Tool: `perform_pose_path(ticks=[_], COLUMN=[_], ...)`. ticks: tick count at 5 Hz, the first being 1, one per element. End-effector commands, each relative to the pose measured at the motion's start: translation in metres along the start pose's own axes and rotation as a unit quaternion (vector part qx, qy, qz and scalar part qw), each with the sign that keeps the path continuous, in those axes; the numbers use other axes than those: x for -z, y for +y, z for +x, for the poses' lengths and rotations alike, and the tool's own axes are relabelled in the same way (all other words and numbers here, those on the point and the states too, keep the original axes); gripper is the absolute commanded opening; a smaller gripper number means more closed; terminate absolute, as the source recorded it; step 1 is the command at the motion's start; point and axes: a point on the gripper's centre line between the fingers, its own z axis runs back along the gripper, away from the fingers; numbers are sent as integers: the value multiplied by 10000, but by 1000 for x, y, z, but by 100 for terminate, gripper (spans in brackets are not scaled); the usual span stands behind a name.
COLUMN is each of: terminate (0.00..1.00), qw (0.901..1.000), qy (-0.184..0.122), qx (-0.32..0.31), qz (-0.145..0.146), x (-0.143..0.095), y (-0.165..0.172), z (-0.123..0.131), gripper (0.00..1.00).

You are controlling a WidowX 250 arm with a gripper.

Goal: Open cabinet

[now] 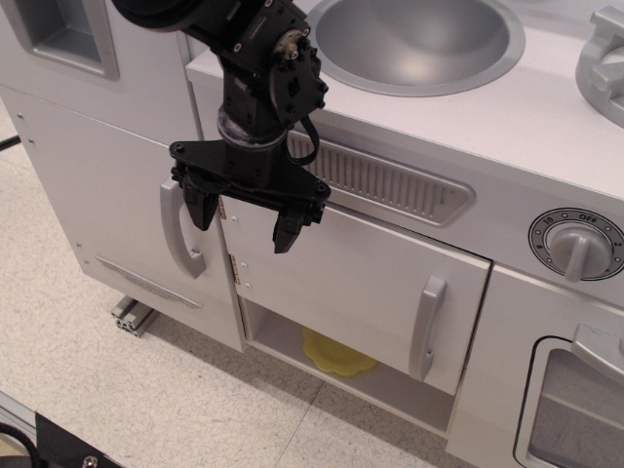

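At the toy kitchen's right edge, a grey dial reads "OFF"; its other marks are too small to read. Cabinet door below the vent grille, closed. Short grey handle at its right. Yellow object on the shelf, half hidden by the door. Gripper released, fingers spread, holding nothing, near the door's hinge side. Oven window cut off.

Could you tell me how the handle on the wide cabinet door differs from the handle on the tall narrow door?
The cabinet door handle is short, sitting at the right edge of its door; the tall door handle is about the same length and shape. The end effector partly covers the tall door handle, while the cabinet door handle is in full view. Both are grey and vertical.
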Motion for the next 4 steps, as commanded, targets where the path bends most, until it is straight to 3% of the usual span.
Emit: perform_pose_path(ticks=[1, 2, 4], terminate=[0, 0, 0], qw=[10000, 9989, 9919], qy=[0, -283, -323], qx=[0, 300, 993], qz=[0, -206, -723], x=[0, 11, 29], y=[0, -26, -91], z=[0, -20, -53], gripper=[100, 100, 100])
